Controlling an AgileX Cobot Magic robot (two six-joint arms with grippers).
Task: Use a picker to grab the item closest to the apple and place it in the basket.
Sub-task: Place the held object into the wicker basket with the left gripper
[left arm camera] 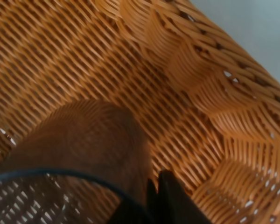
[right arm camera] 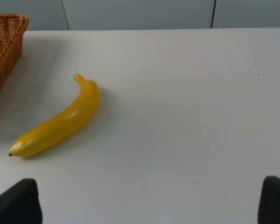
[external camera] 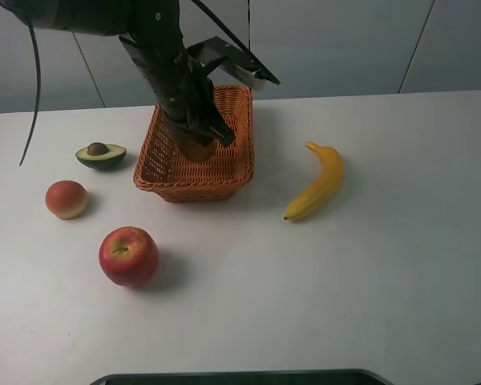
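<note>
Left gripper (external camera: 202,132): down inside the basket (external camera: 162,180), over a brown item (external camera: 197,149). In the left wrist view only one dark finger (left arm camera: 170,198) shows beside the item. I cannot tell whether the jaws are clenched on the item or already released.
Brown item: low in the basket, on or just above the woven floor; the left wrist view shows it (left arm camera: 91,142) against the weave. I cannot tell what kind of item it is.
Mesh (left arm camera: 23,200): a dark-rimmed mesh lies partly over the item in the left wrist view. I cannot tell what it is.
Right gripper (right arm camera: 149,200): released, fingers wide apart, nothing between them. It hangs over bare table (external camera: 345,281) near the banana (external camera: 317,183).
Apple (external camera: 128,257): on the table, well apart from the basket.
Other fruit: a peach (external camera: 66,199) sits near the apple, an avocado (external camera: 101,154) just beside the basket, and the banana on the basket's far side.
Done: the carry looks complete, since the item is inside the basket walls.
Left: most likely letting go, if that is not done, then lifting the arm clear of the rim.
Doubt: the pictures do not show that the brown item was the one nearest the apple.
</note>
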